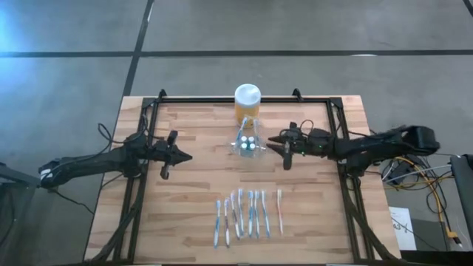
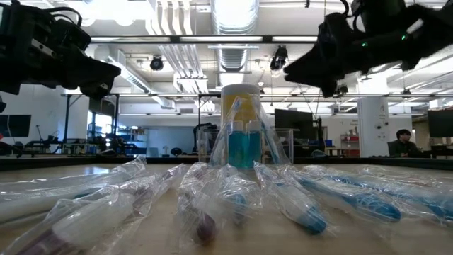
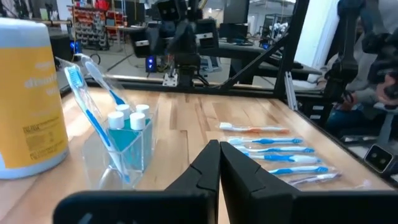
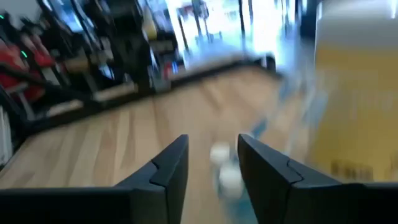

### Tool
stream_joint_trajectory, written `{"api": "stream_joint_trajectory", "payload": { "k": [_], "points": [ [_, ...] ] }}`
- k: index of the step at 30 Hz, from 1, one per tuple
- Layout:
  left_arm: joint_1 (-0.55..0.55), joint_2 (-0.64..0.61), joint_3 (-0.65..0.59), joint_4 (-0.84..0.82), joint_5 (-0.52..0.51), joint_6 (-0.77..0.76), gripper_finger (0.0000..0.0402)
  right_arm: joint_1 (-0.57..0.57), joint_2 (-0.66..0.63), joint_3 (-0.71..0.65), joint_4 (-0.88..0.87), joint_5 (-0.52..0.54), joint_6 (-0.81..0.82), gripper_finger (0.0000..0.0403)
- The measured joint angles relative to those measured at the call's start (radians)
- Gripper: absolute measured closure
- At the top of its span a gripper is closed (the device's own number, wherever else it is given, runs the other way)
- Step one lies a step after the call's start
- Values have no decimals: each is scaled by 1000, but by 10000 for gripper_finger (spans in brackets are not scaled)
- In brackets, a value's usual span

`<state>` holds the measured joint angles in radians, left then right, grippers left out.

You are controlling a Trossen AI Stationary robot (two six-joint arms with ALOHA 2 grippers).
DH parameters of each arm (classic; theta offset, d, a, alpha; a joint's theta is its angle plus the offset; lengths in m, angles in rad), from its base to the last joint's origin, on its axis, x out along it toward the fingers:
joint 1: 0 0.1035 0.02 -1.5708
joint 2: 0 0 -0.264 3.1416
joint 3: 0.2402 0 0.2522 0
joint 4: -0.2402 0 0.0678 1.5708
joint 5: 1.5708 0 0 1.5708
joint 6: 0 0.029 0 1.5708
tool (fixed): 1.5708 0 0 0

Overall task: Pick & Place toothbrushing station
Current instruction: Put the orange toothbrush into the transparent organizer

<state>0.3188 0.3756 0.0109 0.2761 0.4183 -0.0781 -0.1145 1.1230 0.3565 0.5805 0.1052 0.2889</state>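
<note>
High view gives me the toothbrushing station (image 1: 248,145) on the tabletop (image 1: 192,199), just in front of the yellow jar (image 1: 247,103) and touching or nearly touching it. From the station, my right tool (image 1: 275,140) sits close on one side, its fingers (image 4: 166,168) spread apart with nothing between them. My left tool (image 1: 188,156) waits farther off on the station's other side, fingers pressed together. Wrapped toothbrushes (image 1: 247,214) lie in a row on the near side of the station, well apart from it.
</note>
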Motion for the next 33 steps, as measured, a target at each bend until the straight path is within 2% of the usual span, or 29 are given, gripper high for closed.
{"api": "stream_joint_trajectory", "payload": {
  "k": [5,11,16,19,26,29,33],
  "points": [
    [0,1,0,-1,0,18,398,132,-120,84,-461,123,138,318],
    [0,1,0,-3,0,27,394,318,-152,130,-726,176,444,367],
    [0,1,0,0,0,15,396,459,-82,176,-881,209,753,392],
    [0,1,0,1,0,14,390,530,-7,218,-938,204,872,394],
    [0,1,0,3,0,17,386,590,201,326,-991,137,970,391],
    [0,1,0,2,0,16,392,566,285,377,-992,52,961,369],
    [0,1,0,1,0,-8,395,550,385,432,-996,-40,954,316]
  ]
}}
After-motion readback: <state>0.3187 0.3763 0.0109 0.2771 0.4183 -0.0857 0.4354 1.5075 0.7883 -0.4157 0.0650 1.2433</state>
